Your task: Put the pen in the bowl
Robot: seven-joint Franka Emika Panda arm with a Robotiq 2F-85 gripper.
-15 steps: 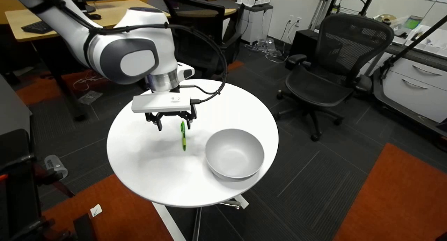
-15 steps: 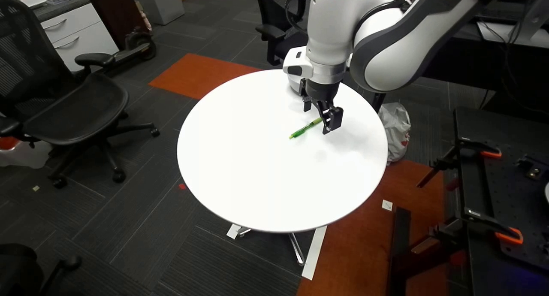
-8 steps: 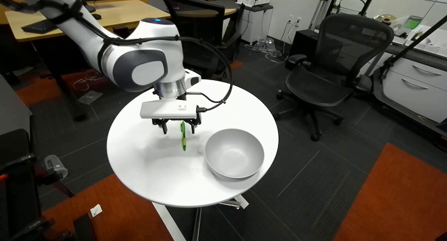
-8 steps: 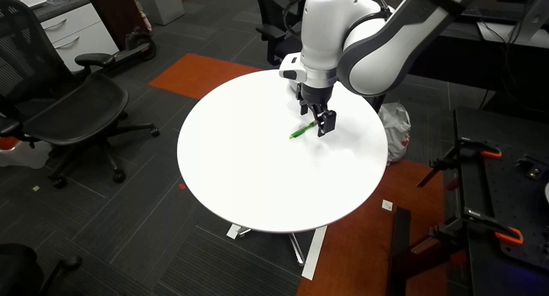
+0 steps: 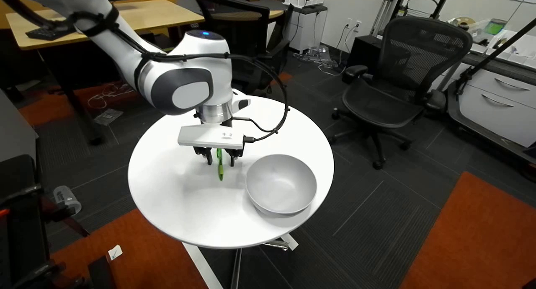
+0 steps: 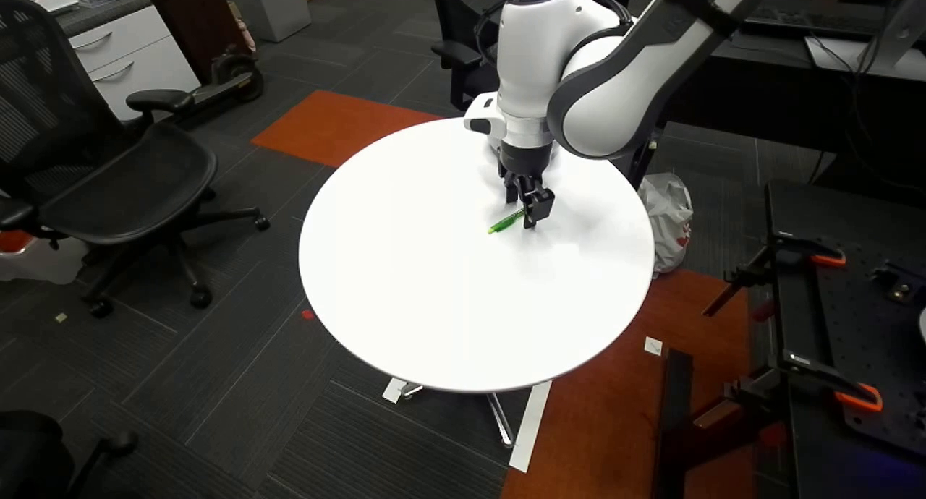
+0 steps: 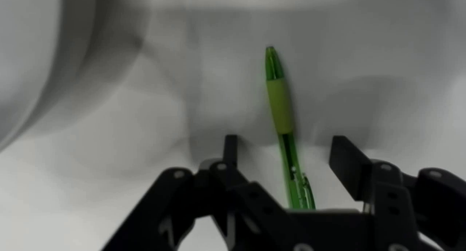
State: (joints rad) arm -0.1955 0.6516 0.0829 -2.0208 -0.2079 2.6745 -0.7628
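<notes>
The green pen (image 5: 220, 171) lies flat on the round white table (image 5: 180, 209). It also shows in an exterior view (image 6: 504, 223) and in the wrist view (image 7: 280, 105), its clip end running under the gripper body. My gripper (image 5: 221, 164) is partly open above the pen, one finger on each side, touching neither side. In the wrist view the gripper (image 7: 284, 140) has gaps between pen and both fingers. The light grey bowl (image 5: 281, 184) stands upright beside the gripper. Its edge shows at the left of the wrist view (image 7: 22, 62). In an exterior view the arm mostly hides it.
An office chair (image 5: 402, 79) stands on the floor near the table. A desk (image 5: 163, 14) with a keyboard stands behind the arm. A dark workbench (image 6: 854, 304) with orange-tipped clamps stands near the table.
My gripper has moved down and toward the bowl side, and now stands over the pen. Its fingers are closer together than before. The pen and bowl have not moved.
</notes>
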